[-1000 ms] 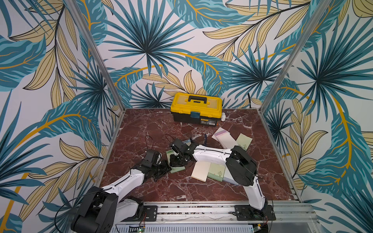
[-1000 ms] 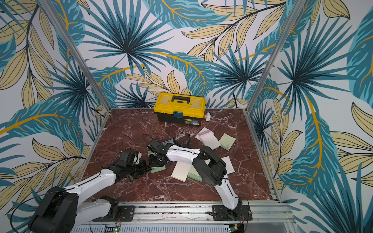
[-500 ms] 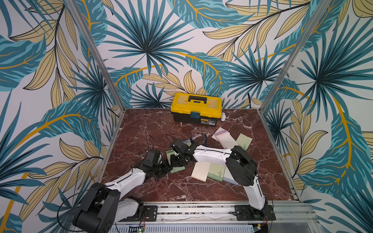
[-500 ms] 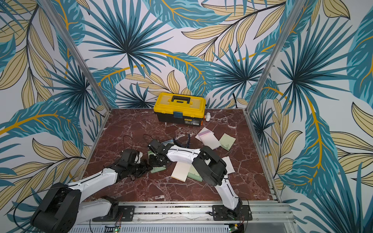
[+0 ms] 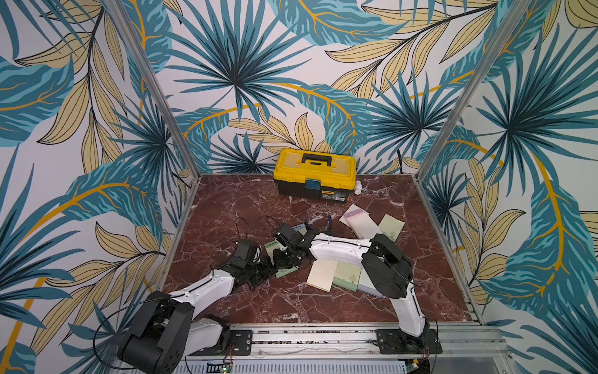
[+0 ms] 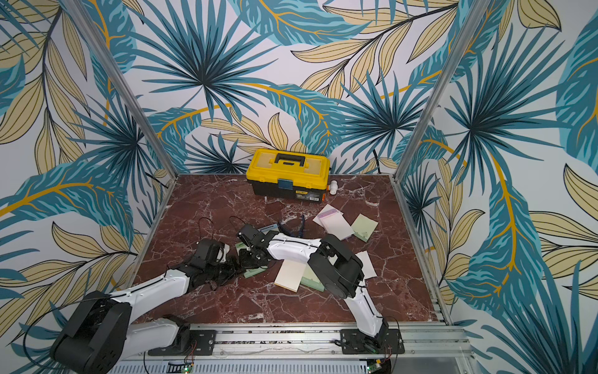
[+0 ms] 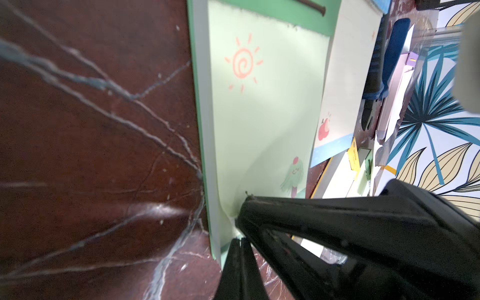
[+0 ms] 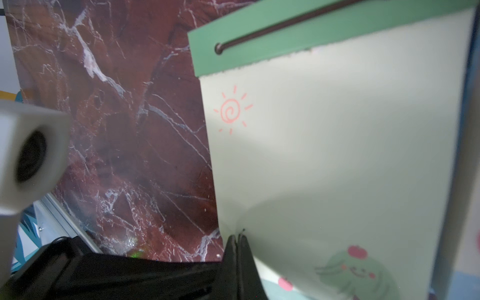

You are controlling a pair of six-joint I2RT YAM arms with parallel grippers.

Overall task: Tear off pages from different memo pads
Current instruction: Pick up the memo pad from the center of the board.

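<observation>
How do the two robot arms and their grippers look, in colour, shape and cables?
The left arm and the right arm have smooth white shells with bulky black joints. Thin black cables loop above the wrists. The left gripper and the right gripper are black, with flat fingers tapering to narrow tips.

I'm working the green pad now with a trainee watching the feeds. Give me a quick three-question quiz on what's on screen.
1. True or false: the right hand hangs open above the green memo pad.
2. What is drawn on its top page near the header? A) red spiral sun B) blue fish C) black arrow
3. Where does the yellow toolbox stand on the table?
Key: 1 false, it is shut on the page's lifted corner. 2 A. 3 At the back edge, by the wall, lid closed.
</observation>
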